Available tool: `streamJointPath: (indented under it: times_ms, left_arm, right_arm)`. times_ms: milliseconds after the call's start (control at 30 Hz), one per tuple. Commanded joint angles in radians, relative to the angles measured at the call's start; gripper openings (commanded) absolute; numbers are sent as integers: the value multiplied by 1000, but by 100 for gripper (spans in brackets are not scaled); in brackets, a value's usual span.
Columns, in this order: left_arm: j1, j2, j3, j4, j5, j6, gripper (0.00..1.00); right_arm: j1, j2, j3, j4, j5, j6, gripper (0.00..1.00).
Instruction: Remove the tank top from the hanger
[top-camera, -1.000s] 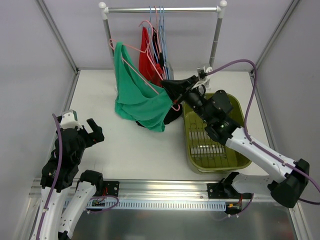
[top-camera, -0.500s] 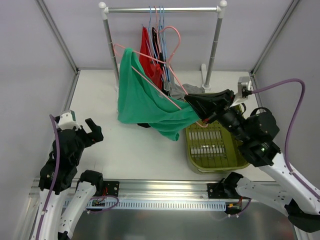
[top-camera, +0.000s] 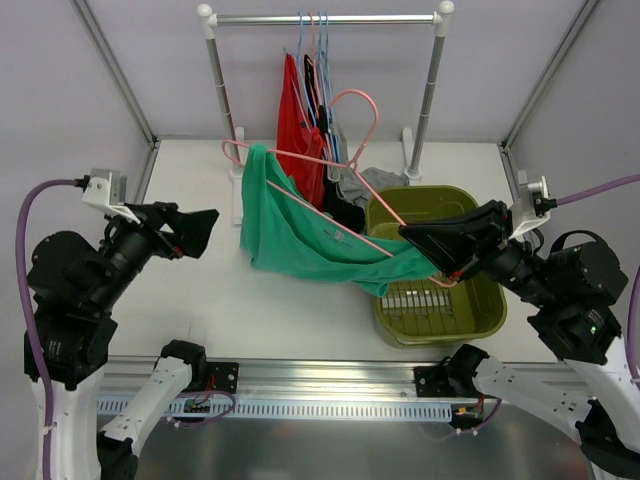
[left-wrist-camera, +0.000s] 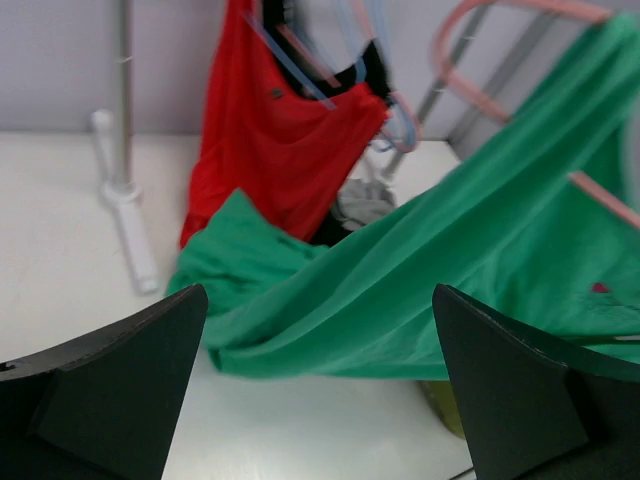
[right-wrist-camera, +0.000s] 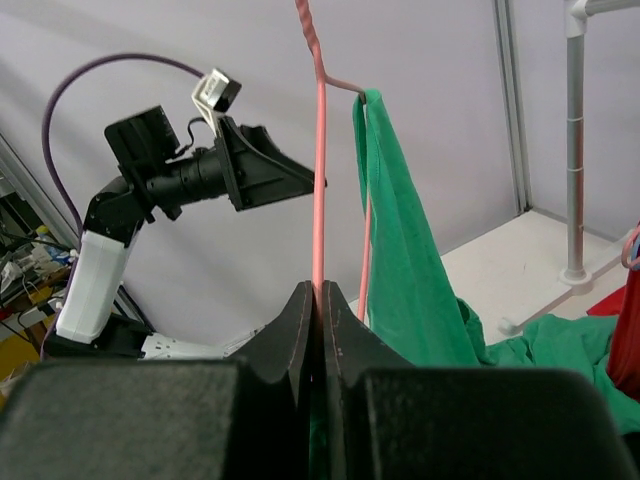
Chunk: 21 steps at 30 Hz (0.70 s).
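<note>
hanger is clamped in the right gripper and held aloft so the green tank top is offered to the wide-open left gripper.

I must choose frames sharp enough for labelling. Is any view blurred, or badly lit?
Top external view: even light, sharp, no glare on the green fabric tank top. Left wrist view: that top looks soft and smeared. Right wrist view: the right gripper, shut on the thin pink hanger, is out of focus near the lens; the hanger itself is sharp.
</note>
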Motion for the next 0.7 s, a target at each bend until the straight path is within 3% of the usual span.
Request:
streamJointPath:
  times_ms: [0, 67, 167, 533, 667]
  left_arm:
    - [8, 71, 27, 143, 312, 7, 99]
    - [8, 92, 1, 277, 406, -16, 96]
    - [7, 138, -17, 355, 414, -19, 90]
    - [-87, 192, -39, 395, 371, 99, 65]
    - [-128, 217, -63, 421, 372, 105, 61]
  right_arm:
    - [5, -17, 3, 5, 9, 17, 0]
    - [5, -17, -7, 5, 21, 23, 0]
    - [5, -10, -11, 5, 38, 28, 0]
    - [5, 42, 23, 5, 52, 28, 0]
    - [4, 63, 39, 7, 56, 26, 0]
